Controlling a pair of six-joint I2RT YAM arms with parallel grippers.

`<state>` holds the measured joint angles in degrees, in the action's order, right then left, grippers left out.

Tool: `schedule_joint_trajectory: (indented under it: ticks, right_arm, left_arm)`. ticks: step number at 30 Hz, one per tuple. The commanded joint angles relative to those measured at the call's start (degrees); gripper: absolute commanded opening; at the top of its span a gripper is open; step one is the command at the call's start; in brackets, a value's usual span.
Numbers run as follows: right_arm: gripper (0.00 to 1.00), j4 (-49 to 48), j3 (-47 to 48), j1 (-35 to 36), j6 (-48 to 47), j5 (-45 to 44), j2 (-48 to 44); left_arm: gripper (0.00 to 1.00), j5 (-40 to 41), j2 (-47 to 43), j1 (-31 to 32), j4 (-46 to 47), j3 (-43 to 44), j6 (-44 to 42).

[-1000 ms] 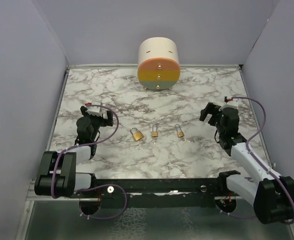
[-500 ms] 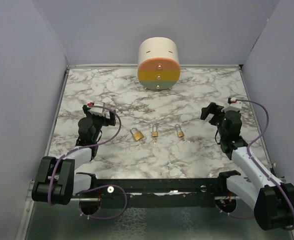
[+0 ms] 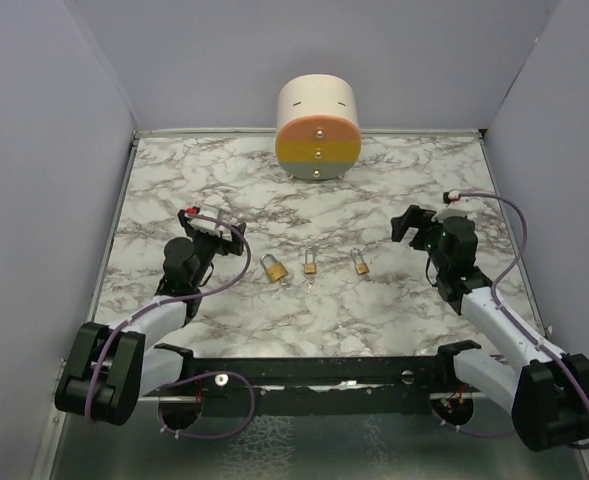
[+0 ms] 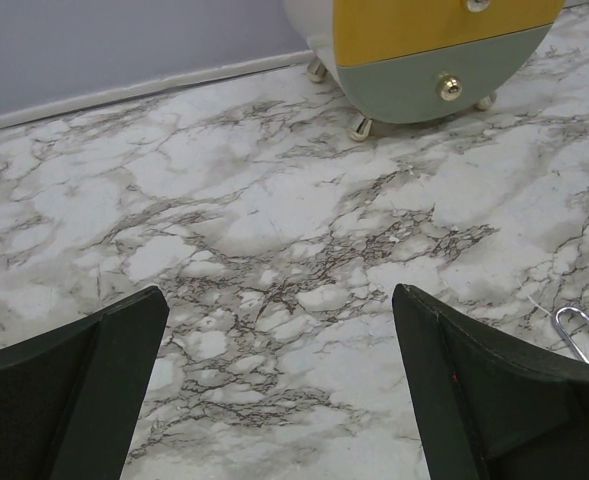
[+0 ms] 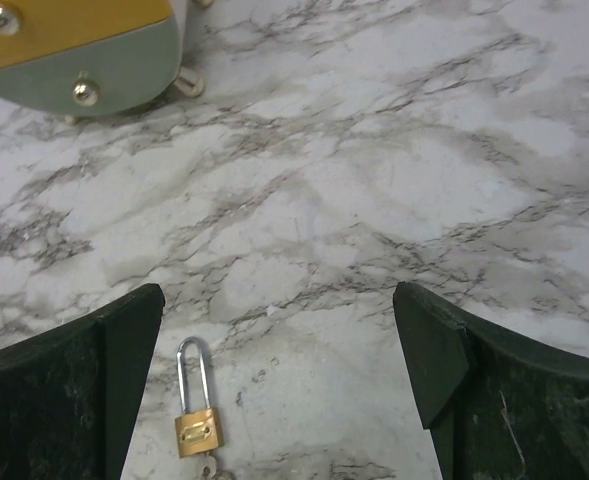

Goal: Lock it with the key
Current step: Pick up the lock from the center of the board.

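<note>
Left gripper point(image 3: 204, 226) spread, empty | right gripper point(image 3: 419, 224) spread, empty | 3 locks point(image 3: 311, 265) in a row between them; right lock point(image 5: 196, 420) just ahead of right gripper, nearer 1 finger | judged: pin 1 body low, press shackle home, then turn key; key unresolved | drawers point(image 3: 318, 128) beyond

The table point(image 3: 374, 300) is showing a white marble pattern with grey-brown veining. Ahead of both grippers, the drawer unit point(image 3: 318, 127) is displaying a cream body and a front banded orange, yellow and grey-green, with brass-coloured knobs. Between the left gripper point(image 3: 210, 226) and right gripper point(image 3: 414, 222), the left padlock point(image 3: 273, 267), middle padlock point(image 3: 310, 265) and right padlock point(image 3: 360, 264) are showing brass-yellow bodies and silver shackles. Both grippers are presenting black fingers point(image 4: 64, 400). Purple cables point(image 3: 532, 235) are trailing behind them.
</note>
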<state>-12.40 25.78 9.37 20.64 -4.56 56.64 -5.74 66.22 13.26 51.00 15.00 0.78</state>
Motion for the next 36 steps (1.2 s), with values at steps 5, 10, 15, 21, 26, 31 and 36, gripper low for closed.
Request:
schedule_joint_trajectory:
  ticks: [5,10,15,21,26,31,36]
  right_arm:
    - [0.91,12.34,4.19,12.59,-1.84,-4.23,2.82]
    - [0.75,16.46,6.22,16.33,0.1,-6.65,6.59]
    - [0.73,20.34,8.87,21.25,4.41,-11.39,10.22]
    - [0.68,21.45,10.52,27.24,7.83,-15.87,15.42]
    - [0.68,22.18,11.48,31.92,10.93,-23.33,20.28]
    - [0.68,21.6,12.1,32.21,11.68,-25.99,24.38]
    - [0.69,21.02,11.88,32.18,12.15,-27.3,25.76]
  left_arm:
    - [0.99,-1.62,-3.42,0.54,-1.22,1.25,3.99]
    - [0.99,-1.32,-3.23,0.5,-2.5,1.43,5.01]
    - [0.99,-1.91,-3.24,0.52,-2.4,1.2,5.46]
    - [0.99,-1.07,-3.7,0.54,-2.43,0.78,5.61]
    - [0.99,-0.93,-3.9,0.54,-2.42,0.49,6.2]
    - [0.99,-0.88,-3.47,0.54,-2.47,0.59,6.51]
    - [0.99,-0.29,-3.25,0.54,-2.46,0.5,6.13]
